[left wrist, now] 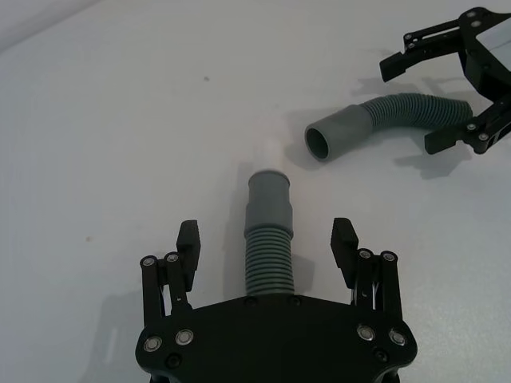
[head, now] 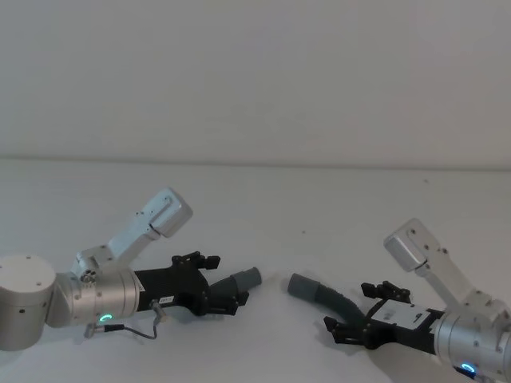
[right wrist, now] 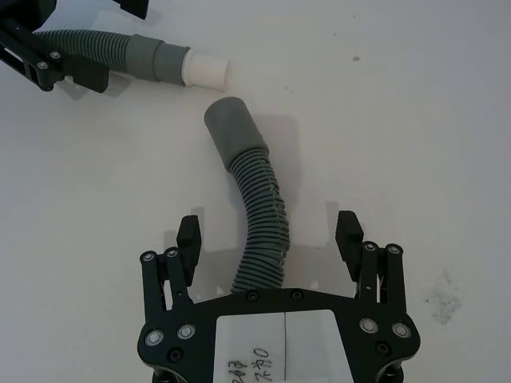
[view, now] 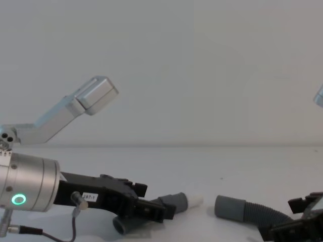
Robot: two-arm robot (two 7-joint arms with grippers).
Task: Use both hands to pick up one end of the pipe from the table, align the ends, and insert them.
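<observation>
White matte desk (head: 303, 207), plain pale wall (head: 255, 80) behind. My left gripper (left wrist: 266, 235) has its black fingers (left wrist: 188, 239) spread astride the ribbed grey tipped hose (left wrist: 267, 263), which has a smooth cuff (left wrist: 270, 203) and a white tip (right wrist: 206, 70). My right gripper (right wrist: 267, 231), fingers likewise spread, straddles the curved socket hose (right wrist: 259, 199). Both hoses lie on the desk, ends near but apart.

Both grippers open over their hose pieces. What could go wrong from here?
1. The right gripper straddles the curved hose well behind its socket cuff, so the bend may buckle when pushed.
2. The left gripper straddles the other hose on its corrugation; the white tip could droop and miss.
3. Tip and cuff are not yet aligned.
</observation>
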